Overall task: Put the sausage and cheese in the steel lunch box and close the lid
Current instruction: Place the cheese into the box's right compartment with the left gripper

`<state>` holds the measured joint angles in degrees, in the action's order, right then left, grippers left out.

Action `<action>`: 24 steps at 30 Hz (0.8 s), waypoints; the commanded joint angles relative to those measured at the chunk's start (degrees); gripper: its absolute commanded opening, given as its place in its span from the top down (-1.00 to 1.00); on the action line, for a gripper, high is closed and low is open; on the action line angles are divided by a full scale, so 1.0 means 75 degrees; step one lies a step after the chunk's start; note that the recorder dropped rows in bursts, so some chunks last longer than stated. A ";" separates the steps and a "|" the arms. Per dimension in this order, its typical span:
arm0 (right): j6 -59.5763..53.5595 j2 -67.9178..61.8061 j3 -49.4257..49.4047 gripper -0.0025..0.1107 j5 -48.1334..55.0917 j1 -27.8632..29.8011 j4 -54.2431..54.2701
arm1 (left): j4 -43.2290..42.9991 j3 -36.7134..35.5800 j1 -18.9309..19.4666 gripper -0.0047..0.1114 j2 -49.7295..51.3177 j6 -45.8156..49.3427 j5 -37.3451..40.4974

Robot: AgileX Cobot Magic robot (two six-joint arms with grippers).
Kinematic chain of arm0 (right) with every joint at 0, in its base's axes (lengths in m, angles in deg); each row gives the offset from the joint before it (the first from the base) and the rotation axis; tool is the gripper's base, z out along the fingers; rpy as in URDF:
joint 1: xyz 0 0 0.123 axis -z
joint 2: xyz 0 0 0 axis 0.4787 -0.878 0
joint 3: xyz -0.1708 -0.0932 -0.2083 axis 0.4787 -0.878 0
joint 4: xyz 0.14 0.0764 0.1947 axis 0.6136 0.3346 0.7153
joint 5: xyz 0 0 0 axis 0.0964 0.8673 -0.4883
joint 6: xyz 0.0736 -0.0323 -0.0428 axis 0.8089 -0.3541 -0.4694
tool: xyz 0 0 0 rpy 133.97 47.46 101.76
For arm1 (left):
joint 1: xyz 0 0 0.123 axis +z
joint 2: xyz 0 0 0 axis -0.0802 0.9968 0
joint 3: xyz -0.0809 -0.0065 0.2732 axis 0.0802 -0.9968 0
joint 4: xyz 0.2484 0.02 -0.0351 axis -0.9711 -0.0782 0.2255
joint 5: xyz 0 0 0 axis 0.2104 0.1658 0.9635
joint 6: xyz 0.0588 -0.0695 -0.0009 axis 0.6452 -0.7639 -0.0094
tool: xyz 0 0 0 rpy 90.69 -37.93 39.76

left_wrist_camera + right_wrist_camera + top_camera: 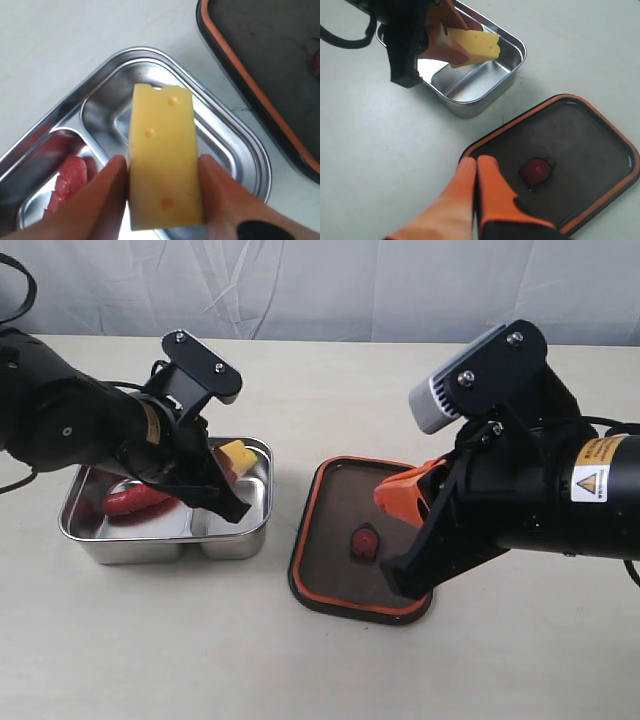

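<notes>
The steel lunch box (250,540) stands at the left of the table. The dark-red sausage (135,500) lies in its larger compartment. My left gripper (226,466) is shut on the yellow cheese (236,453) and holds it just above the smaller compartment. In the left wrist view the cheese (162,160) sits between both orange fingers (107,195), over the box (242,132), with the sausage (70,180) beside it. The lid (340,510) lies flat to the right of the box, orange rim up. My right gripper (477,162) is shut and empty, above the lid (580,135) near its edge.
The lid's red valve tab (536,171) sits in its centre, well below the right fingertips. Bare beige table (200,650) surrounds the box and lid. A pale cloth backdrop (330,280) hangs behind the table's far edge.
</notes>
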<state>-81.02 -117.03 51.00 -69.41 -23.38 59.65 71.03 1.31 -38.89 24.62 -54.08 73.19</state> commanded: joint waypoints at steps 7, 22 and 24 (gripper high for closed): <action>0.0310 0.0048 -0.0028 0.96 -0.0073 -0.0001 -0.0171 | 0.0066 0.0022 0.0016 -0.10 0.0066 -0.0062 -0.0034; 0.4003 0.0048 0.0025 0.96 0.0212 0.1558 -0.2864 | 0.0118 0.0022 0.0016 0.90 -0.0715 -0.0095 0.1108; 0.4042 -0.0013 0.0126 0.96 0.0450 0.2175 -0.2879 | 0.0307 0.0022 0.0016 0.92 -0.0999 -0.0095 0.1467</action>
<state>-53.86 -117.03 51.10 -68.14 -12.25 40.47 71.51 1.31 -38.89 20.26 -54.29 80.38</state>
